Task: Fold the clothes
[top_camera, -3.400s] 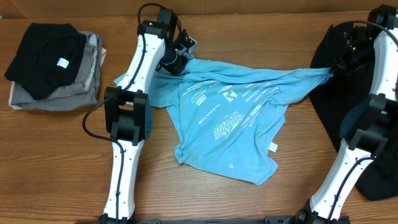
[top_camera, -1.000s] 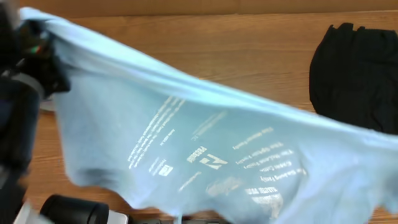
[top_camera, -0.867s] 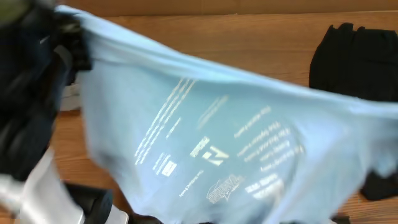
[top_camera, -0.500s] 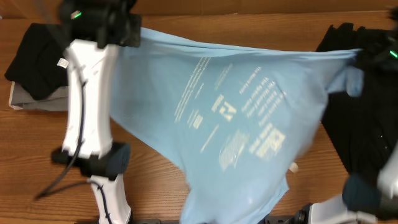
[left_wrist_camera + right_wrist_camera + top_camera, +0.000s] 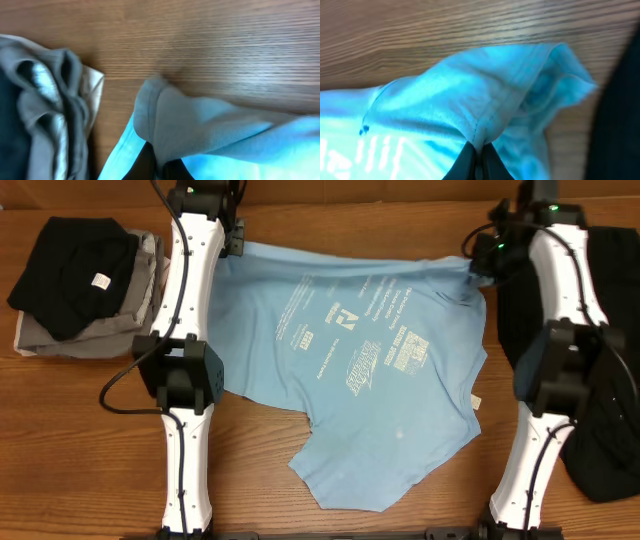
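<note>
The clothes are one light blue T-shirt (image 5: 375, 370) with white lettering, held spread over the middle of the table, its lower part bunched toward the front. My left gripper (image 5: 232, 242) is shut on the shirt's far left corner; in the left wrist view the blue cloth (image 5: 200, 125) is pinched between the dark fingers of that gripper (image 5: 160, 167). My right gripper (image 5: 484, 260) is shut on the shirt's far right corner. The right wrist view shows a seam fold of the shirt (image 5: 485, 110) clamped in this gripper (image 5: 479, 157).
A folded pile of black and grey garments (image 5: 85, 280) lies at the far left, seen close by in the left wrist view (image 5: 45, 115). A heap of black cloth (image 5: 600, 360) covers the right side. The table's back edge runs just behind both grippers.
The shirt was held up high and stretched close to the camera. Both arms have since carried it back and down, and its front part now lies on the table, with its far edge still held up.
</note>
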